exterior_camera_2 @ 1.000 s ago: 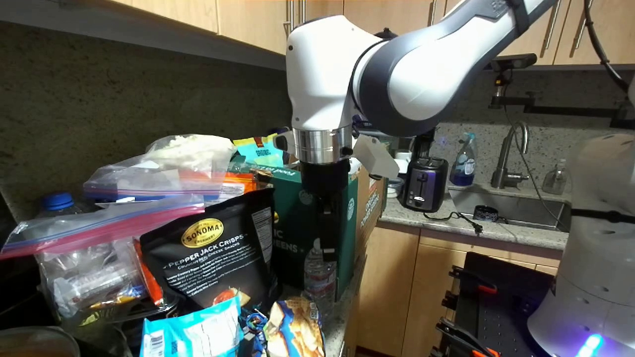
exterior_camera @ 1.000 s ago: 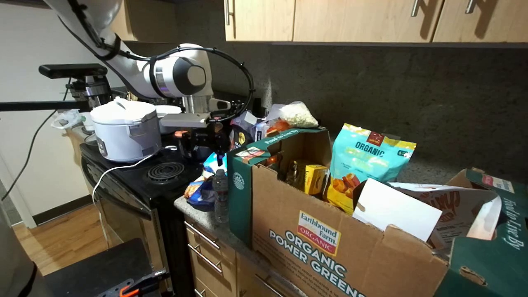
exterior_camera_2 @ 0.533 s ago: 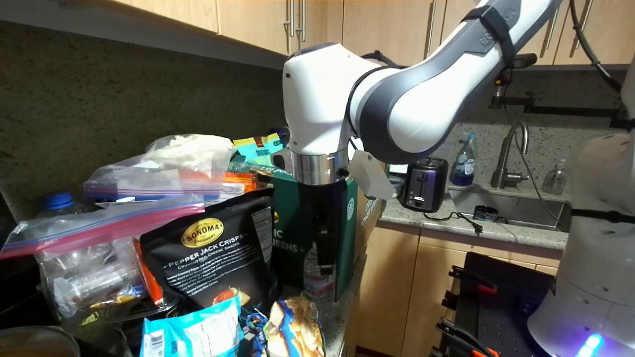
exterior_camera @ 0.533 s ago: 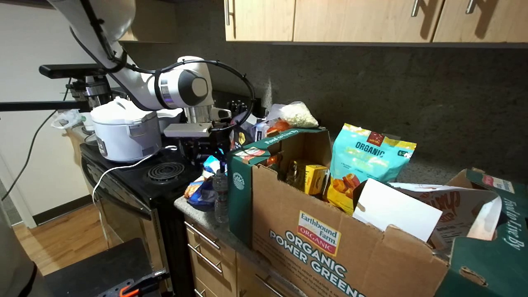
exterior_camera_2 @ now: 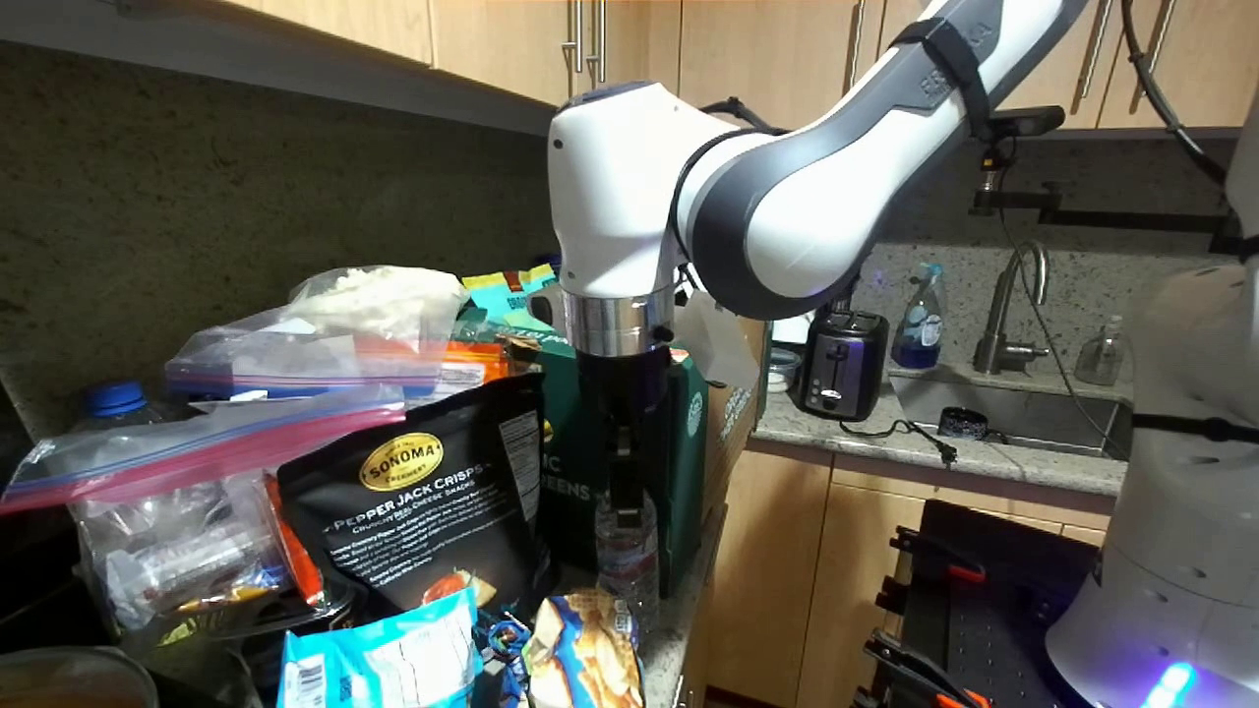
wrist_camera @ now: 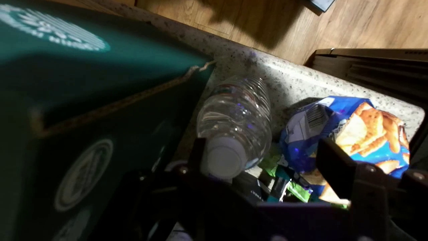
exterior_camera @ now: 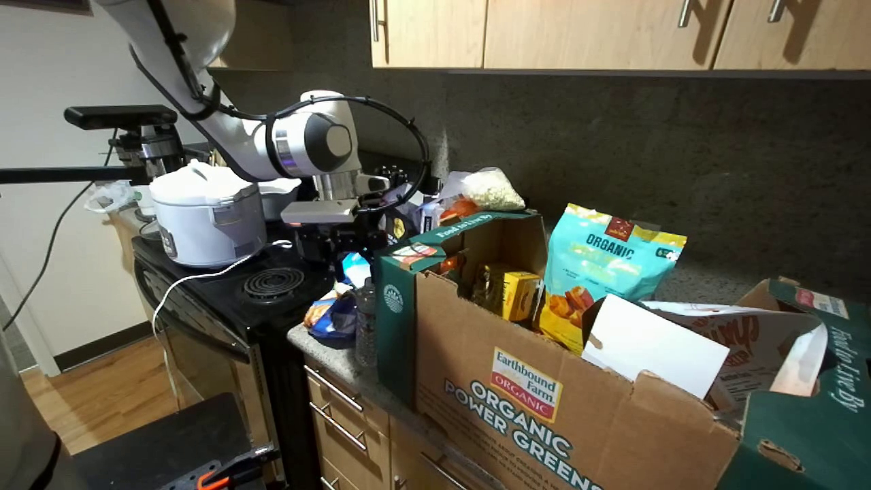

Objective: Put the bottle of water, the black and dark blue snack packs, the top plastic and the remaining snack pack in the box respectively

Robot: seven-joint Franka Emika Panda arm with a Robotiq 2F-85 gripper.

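Note:
The clear water bottle (wrist_camera: 239, 110) stands on the counter by the end of the brown and green box (exterior_camera: 578, 408). My gripper (wrist_camera: 265, 160) is over it, open, with a wide gap. The white cap lies inside that gap, close against the left finger (wrist_camera: 197, 150) in the wrist view; contact is unclear. On the bottle's other side is the dark blue snack pack (wrist_camera: 301, 140), partly behind the other finger. In an exterior view the black snack pack (exterior_camera_2: 423, 501) leans upright, with a light blue pack (exterior_camera_2: 384, 659) before it. A clear plastic bag (exterior_camera_2: 384, 305) tops the pile.
A zip bag (exterior_camera_2: 216, 452) with a pink seal sits left of the black pack. The box holds a teal pouch (exterior_camera: 605, 255) and a yellow carton (exterior_camera: 520, 292). A stove (exterior_camera: 224, 299) with a white cooker (exterior_camera: 207, 224) adjoins the counter. Cabinets (exterior_camera: 599, 34) hang above.
The arm has come down so that my gripper is around the bottle's top, then shifted slightly toward the box. The bottle has also shifted a little. The packs and box have stayed put.

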